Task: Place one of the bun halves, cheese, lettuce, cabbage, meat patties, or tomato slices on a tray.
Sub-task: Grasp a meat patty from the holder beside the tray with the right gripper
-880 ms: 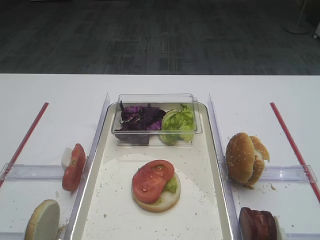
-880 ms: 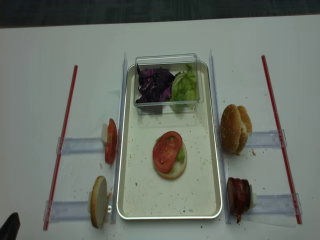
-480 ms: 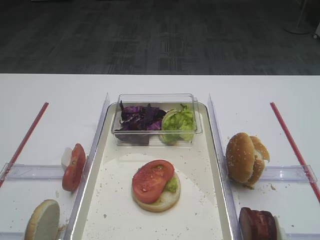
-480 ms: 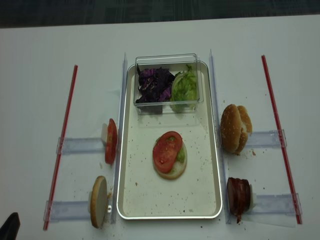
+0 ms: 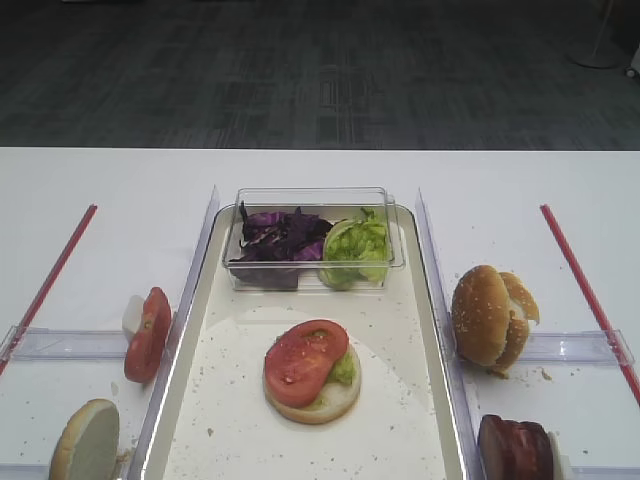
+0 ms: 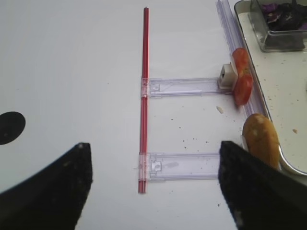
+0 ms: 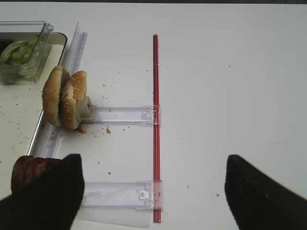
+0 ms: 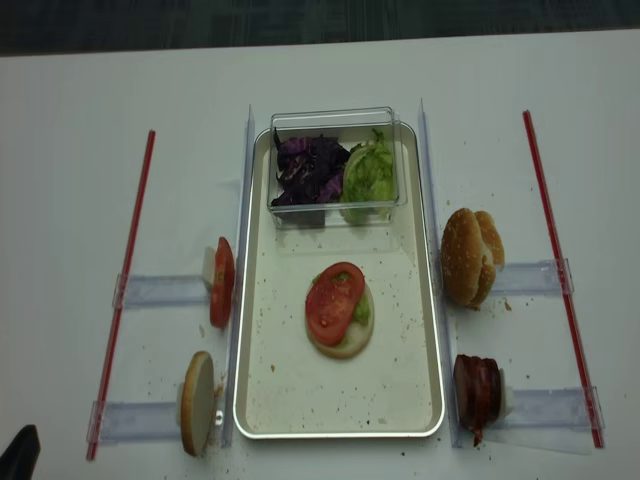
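On the tray (image 8: pixel 290 390) lies a bun half (image 5: pixel 325 395) topped with lettuce and a tomato slice (image 5: pixel 303 360). More tomato slices (image 6: pixel 242 81) stand on edge left of the tray, with a bun half (image 6: pixel 260 139) nearer the front. To the tray's right stand sesame bun halves (image 7: pixel 64 98) and the meat patties (image 7: pixel 31 170). Cabbage (image 5: pixel 280 235) and lettuce (image 5: pixel 355 245) fill a clear box. The cheese is out of view. My left gripper (image 6: pixel 153 187) and right gripper (image 7: pixel 153 191) hover open over bare table outside the tray, holding nothing.
Red strips (image 8: pixel 125 290) (image 8: pixel 560 270) run down both sides of the table. Clear plastic rails (image 7: pixel 122 115) (image 6: pixel 184 86) join them to the dividers along the tray. Crumbs dot the tray floor. A dark object (image 8: pixel 18 448) shows at the front left corner.
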